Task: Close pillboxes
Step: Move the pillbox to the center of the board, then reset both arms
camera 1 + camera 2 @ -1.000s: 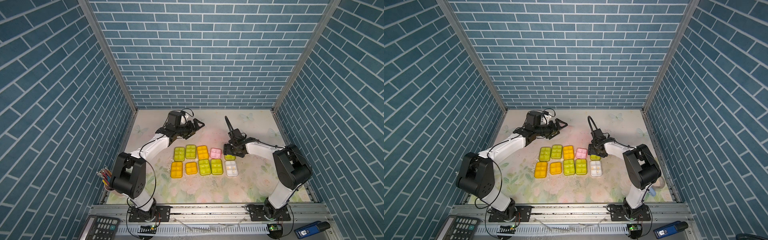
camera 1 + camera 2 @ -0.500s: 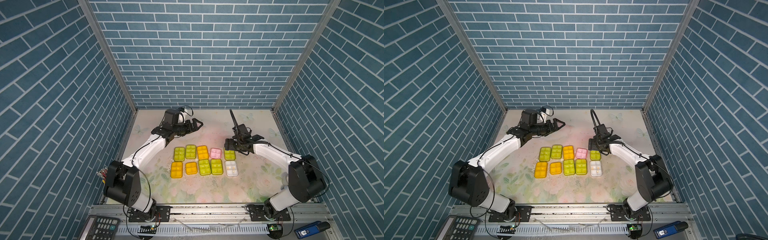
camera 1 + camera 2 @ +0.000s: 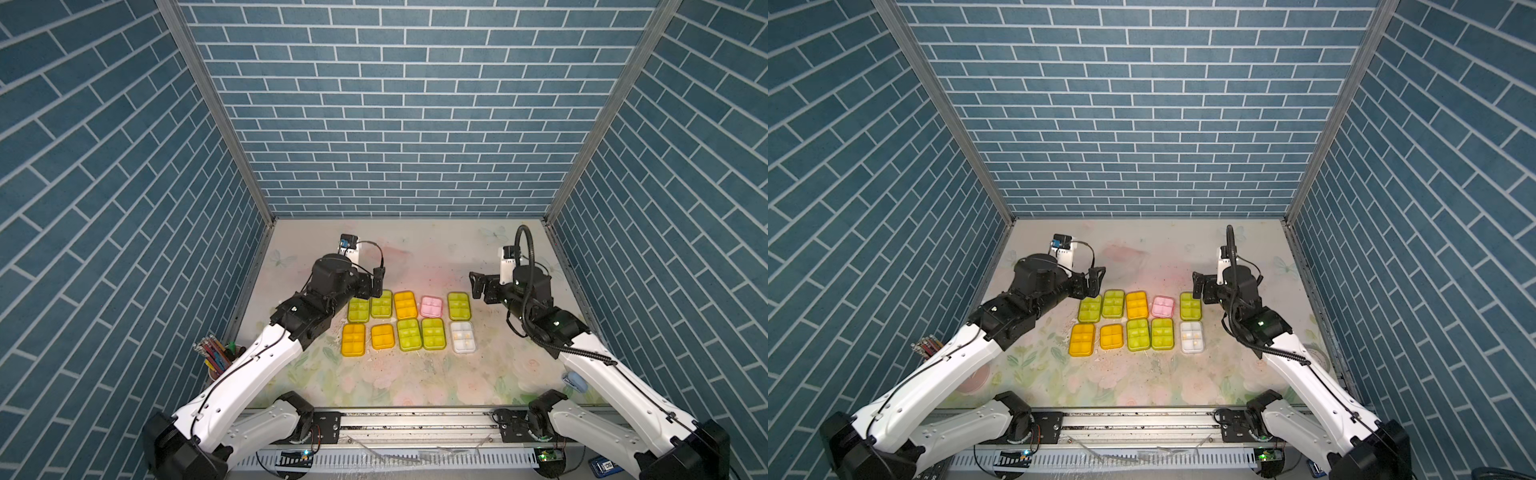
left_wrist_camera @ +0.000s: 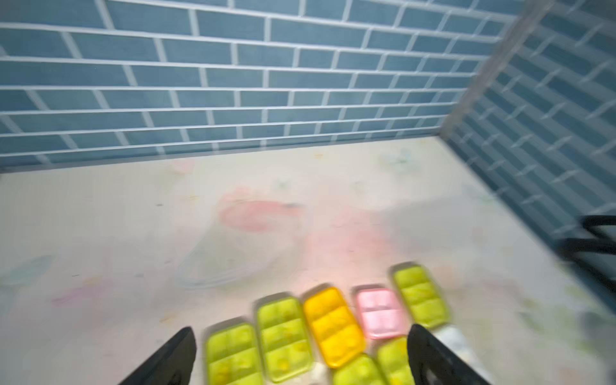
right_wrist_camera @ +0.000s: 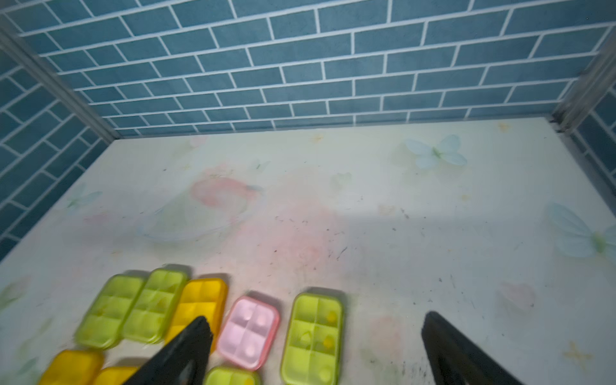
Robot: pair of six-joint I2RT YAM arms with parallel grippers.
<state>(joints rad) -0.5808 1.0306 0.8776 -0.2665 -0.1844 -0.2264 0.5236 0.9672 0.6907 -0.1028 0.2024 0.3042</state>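
Right gripper (image 5: 315, 317) spread, empty; pillboxes (image 3: 409, 334) lidded (pills inside).

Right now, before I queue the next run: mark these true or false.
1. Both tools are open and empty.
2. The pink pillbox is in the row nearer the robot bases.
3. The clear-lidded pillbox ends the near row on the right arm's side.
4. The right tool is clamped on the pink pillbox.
1. True. The left tool and the right tool both have their jaws apart, and neither holds anything.
2. False. The pink pillbox is in the far row, between an orange-yellow pillbox and a lime pillbox.
3. True. The clear-lidded pillbox is the last one on that side.
4. False. The right tool hovers open by that lime pillbox and grips nothing.
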